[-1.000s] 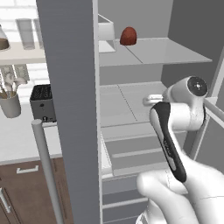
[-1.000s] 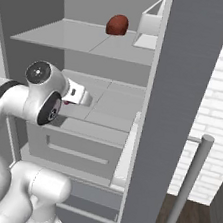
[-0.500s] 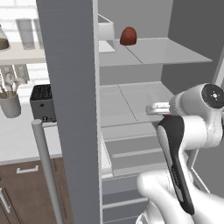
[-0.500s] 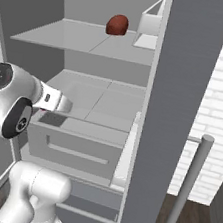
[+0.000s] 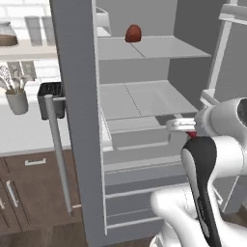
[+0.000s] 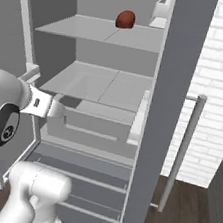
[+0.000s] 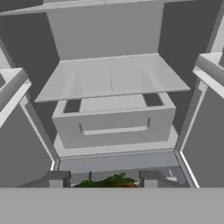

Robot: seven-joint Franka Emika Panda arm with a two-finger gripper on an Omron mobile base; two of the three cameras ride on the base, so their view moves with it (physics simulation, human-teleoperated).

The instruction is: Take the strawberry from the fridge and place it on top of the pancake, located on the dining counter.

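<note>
We saw the fridge (image 5: pixel 144 101) holding a dark red lump (image 5: pixel 133 33) at 12 o'clock; our gripper (image 7: pixel 103 180), withdrawn rightward, clasped the strawberry (image 7: pixel 111 182).

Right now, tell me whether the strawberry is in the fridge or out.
Out: the strawberry sits between the claw fingers, in front of the open fridge shelves.

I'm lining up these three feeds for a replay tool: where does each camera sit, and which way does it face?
Left base view: behind the arm's left, facing into the open fridge; white arm rises at lower right.
Right base view: behind the arm's right, facing the same fridge; arm at lower left.
Hand view: on the hand, looking along the gripper at the fridge drawer; the strawberry sits between its fingertips.
Both base views share the dark red lump on the upper shelf.
</note>
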